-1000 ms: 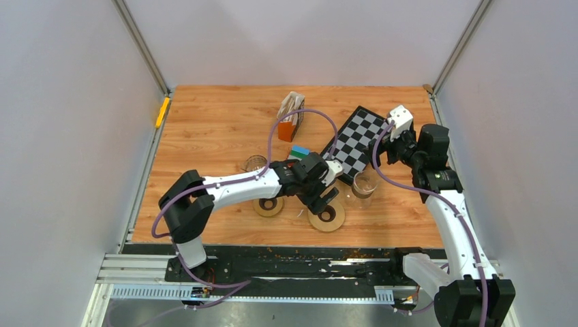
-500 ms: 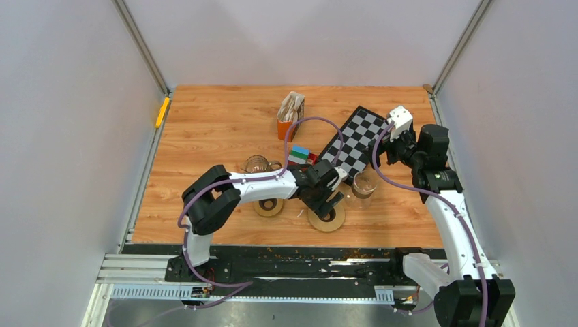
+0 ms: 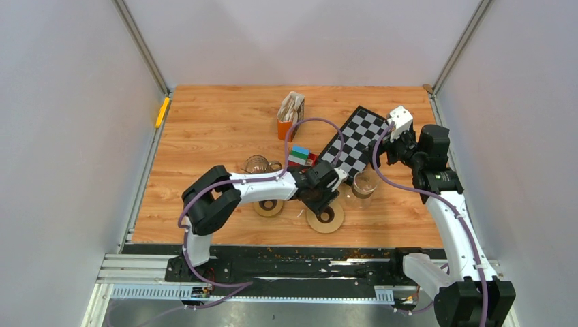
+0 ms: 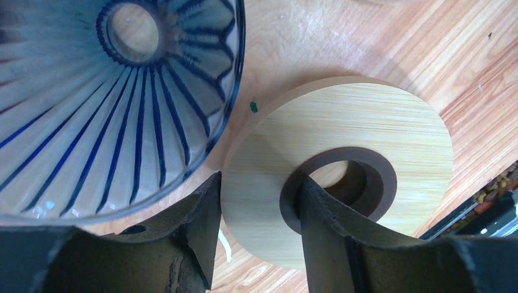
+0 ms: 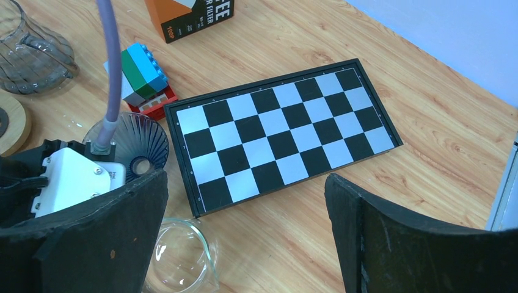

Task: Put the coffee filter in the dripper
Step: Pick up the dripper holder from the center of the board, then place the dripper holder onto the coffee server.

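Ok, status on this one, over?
Left tool straddling wooden ring, grip unclear. Right tool open over chessboard. Dripper empty; filter box at back, untouched.

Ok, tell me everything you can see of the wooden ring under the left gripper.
The wooden ring is a flat disc of pale grained wood with a dark brown collar around its central hole. It lies flat on the table. The left gripper straddles its band, one jaw outside the rim, the other at the hole; a grip is unclear. The blue-ribbed dripper sits close beside it.
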`<state>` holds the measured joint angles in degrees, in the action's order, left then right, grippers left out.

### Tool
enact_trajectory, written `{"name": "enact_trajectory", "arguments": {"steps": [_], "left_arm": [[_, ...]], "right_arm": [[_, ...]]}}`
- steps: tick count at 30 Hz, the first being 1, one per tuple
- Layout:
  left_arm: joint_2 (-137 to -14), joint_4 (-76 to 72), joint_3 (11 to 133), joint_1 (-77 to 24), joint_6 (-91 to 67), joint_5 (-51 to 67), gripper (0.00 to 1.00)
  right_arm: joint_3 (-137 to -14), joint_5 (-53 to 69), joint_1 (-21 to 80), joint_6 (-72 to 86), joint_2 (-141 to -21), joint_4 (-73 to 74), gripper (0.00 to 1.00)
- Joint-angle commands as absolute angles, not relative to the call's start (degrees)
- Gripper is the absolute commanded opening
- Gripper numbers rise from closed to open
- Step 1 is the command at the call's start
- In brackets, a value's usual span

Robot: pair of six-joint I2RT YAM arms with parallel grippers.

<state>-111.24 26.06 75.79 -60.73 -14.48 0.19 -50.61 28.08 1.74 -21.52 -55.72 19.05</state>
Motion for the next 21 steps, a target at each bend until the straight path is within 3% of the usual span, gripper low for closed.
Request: {"name": "enact_trajectory", "arguments": {"steps": [1, 7, 13, 21], "left_arm": [[-104.6, 25.3, 73.0, -61.2, -10.3, -3.0, 0.49], [-96.1, 25.9, 70.4, -61.2, -4.4, -3.8, 0.33], [-88.6, 31.7, 71.6, -60.1, 2.4, -5.1, 0.36], [-85.3, 46.3, 79.6, -40.3, 5.3, 2.8, 0.41]], "right_arm": [[-50.5, 29.4, 1.5, -22.1, -54.9, 17.3, 1.00], [-50.5, 29.4, 1.5, -22.1, -55.2, 17.4, 1.00], [-50.6, 29.4, 1.5, -22.0, -55.6, 17.5, 1.00], [-50.7, 29.4, 1.5, -22.0, -55.9, 17.6, 1.00]]}}
